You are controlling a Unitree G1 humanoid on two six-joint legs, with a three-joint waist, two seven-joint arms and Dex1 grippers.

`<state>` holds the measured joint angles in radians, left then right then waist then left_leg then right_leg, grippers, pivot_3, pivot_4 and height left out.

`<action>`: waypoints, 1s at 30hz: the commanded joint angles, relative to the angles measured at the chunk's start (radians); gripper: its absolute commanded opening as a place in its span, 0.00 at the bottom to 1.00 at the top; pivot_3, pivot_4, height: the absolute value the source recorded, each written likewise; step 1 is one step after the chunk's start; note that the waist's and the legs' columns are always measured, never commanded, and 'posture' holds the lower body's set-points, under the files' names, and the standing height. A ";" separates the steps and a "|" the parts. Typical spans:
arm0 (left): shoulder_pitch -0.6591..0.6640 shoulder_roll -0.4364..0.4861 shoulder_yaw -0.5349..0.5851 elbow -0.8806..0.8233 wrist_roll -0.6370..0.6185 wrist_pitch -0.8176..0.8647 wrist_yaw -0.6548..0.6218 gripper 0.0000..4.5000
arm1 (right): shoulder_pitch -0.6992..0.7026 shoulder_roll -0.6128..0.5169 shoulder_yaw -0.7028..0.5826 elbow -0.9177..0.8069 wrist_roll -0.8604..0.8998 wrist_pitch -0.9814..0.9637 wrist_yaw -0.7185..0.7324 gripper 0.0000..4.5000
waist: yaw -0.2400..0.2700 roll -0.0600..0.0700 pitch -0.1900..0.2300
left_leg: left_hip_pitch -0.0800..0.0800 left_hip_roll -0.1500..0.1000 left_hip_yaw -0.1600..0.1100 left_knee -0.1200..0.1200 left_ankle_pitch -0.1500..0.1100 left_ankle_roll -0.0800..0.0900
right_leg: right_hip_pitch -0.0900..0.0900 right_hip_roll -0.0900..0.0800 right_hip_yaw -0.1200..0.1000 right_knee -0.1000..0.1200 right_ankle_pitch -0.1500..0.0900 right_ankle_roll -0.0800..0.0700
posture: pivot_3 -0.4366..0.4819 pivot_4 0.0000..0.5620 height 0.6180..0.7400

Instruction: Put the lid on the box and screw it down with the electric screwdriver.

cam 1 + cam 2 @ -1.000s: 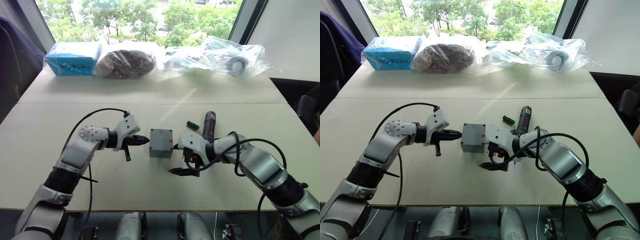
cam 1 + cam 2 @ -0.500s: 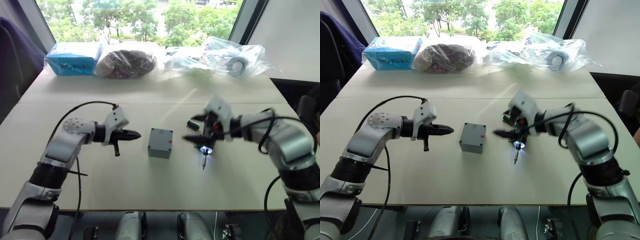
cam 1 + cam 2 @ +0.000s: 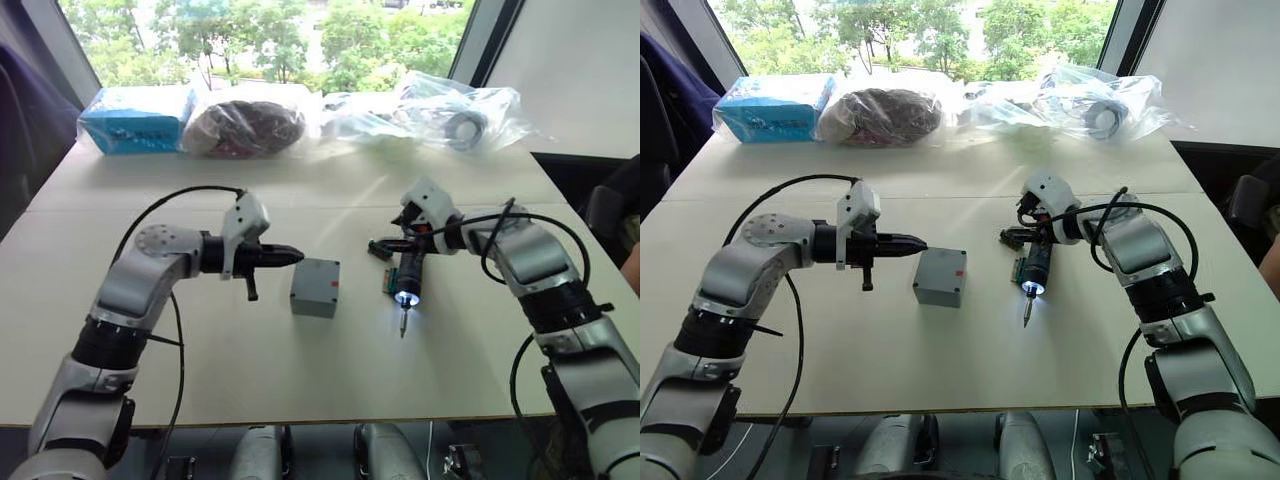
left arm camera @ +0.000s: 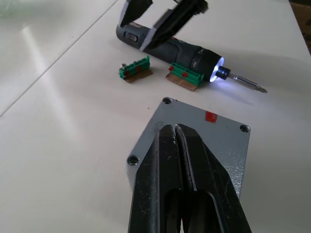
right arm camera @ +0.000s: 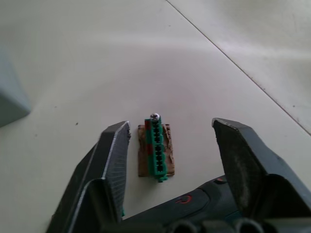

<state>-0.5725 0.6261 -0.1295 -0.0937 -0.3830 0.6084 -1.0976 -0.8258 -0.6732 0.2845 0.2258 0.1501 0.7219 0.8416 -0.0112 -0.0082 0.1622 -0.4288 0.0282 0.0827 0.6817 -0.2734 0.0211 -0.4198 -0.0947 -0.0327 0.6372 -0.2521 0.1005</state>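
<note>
The grey box [image 3: 316, 288] stands mid-table with the lid [image 4: 204, 141] lying flat on top, screw holes at its corners and a small red mark near one edge. My left gripper [image 3: 297, 255] is shut and empty, its tips hovering just left of the box and over the lid's near edge. Right of the box is the electric screwdriver [image 3: 409, 272], lying on the table, its tip lit and its bit pointing toward the front edge. My right gripper [image 3: 398, 243] is partly open above a green connector block by its rear end, one finger on each side of the block.
Two green connector blocks [image 4: 134, 68] [image 4: 185, 77] lie right beside the screwdriver. A blue carton [image 3: 135, 118] and several clear plastic bags [image 3: 450, 115] line the far edge by the window. A seam [image 3: 330, 208] crosses the table behind the work area.
The right gripper left the box's right side, moved over to a green connector block, and the screwdriver's tip lit up. The left gripper rose higher by the box.
</note>
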 commanded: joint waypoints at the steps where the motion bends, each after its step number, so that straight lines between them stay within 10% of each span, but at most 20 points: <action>1: -0.003 0.004 0.025 -0.047 -0.019 0.010 0.020 0.00 | -0.042 0.025 0.005 0.066 -0.042 -0.020 -0.001 0.54 | 0.000 0.000 0.000 | 0.000 0.000 0.000 0.000 0.000 0.000 | 0.000 0.000 0.000 0.000 0.000 0.000 | 0.48 0.27 1.00; 25: 0.026 0.013 0.004 -0.070 -0.014 0.000 0.053 0.00 | -0.102 0.136 0.010 0.187 -0.108 -0.049 0.054 0.54 | -0.002 0.000 0.000 | 0.000 0.000 0.000 0.000 0.001 -0.001 | -0.001 0.000 0.000 0.001 0.000 0.000 | 0.48 0.27 1.00; 30: 0.025 0.014 -0.002 -0.066 -0.012 -0.005 0.053 0.00 | -0.106 0.147 0.000 0.201 -0.114 -0.056 0.045 0.21 | -0.001 0.000 0.000 | 0.000 0.000 0.000 0.000 0.001 -0.001 | -0.001 0.000 0.000 0.001 0.000 0.000 | 0.48 0.27 1.00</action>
<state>-0.5441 0.6285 -0.1395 -0.1388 -0.3992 0.6206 -1.0421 -0.9040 -0.5278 0.3090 0.4348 0.0416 0.6804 0.8906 -0.0125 -0.0081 0.1622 -0.4289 0.0283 0.0831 0.6817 -0.2728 0.0201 -0.4203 -0.0948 -0.0325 0.6383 -0.2520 0.1005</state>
